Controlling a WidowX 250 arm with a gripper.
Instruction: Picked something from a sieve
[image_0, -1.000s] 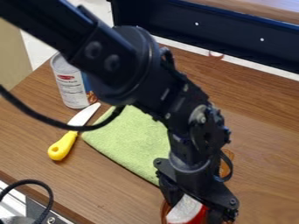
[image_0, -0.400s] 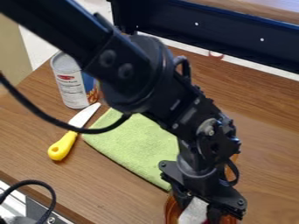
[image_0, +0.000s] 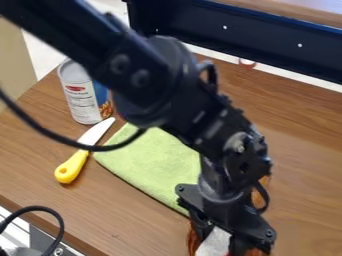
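One black end effector hung at the bottom edge of the view, and its tips ran out of sight there, so I could not tell whether it was clenched or released. Around it showed parts of an amber see-through container, mostly hidden behind the arm; its shape and contents could not be made out. The pale grey thing to be picked showed within the outline of the end effector, over the container, but whether it was gripped or still lying inside was unclear.

Next outward, a green cloth lay flat on the wooden surface, its right part covered by the arm. Beyond the cloth's left corner was a knife, its yellow handle toward the lower left and its blade pointing up near a can. That can stood upright behind, its contents not visible, with the arm overlapping the view just beside it.
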